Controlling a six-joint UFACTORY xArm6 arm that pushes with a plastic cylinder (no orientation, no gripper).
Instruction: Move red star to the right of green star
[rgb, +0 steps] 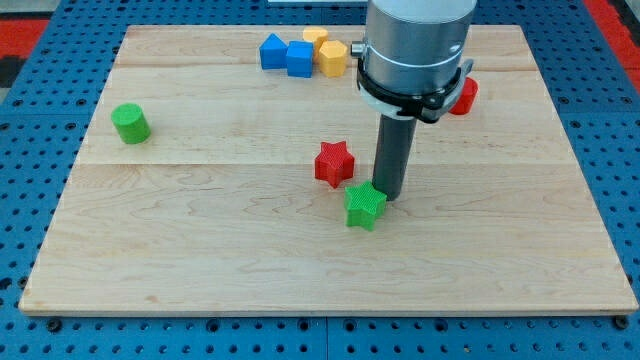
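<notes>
The red star (334, 163) lies near the board's middle. The green star (365, 205) lies just below and to the right of it, a small gap between them. My tip (389, 196) stands at the green star's upper right edge, touching or nearly touching it, and to the right of the red star. The rod rises from there to the grey arm body at the view's top.
A green cylinder (130, 123) sits at the left. A blue triangular block (271, 51), a blue cube (300, 59) and two yellow blocks (332, 58) cluster at the top. A red block (463, 96) is partly hidden behind the arm. The wooden board (200, 250) has blue pegboard around it.
</notes>
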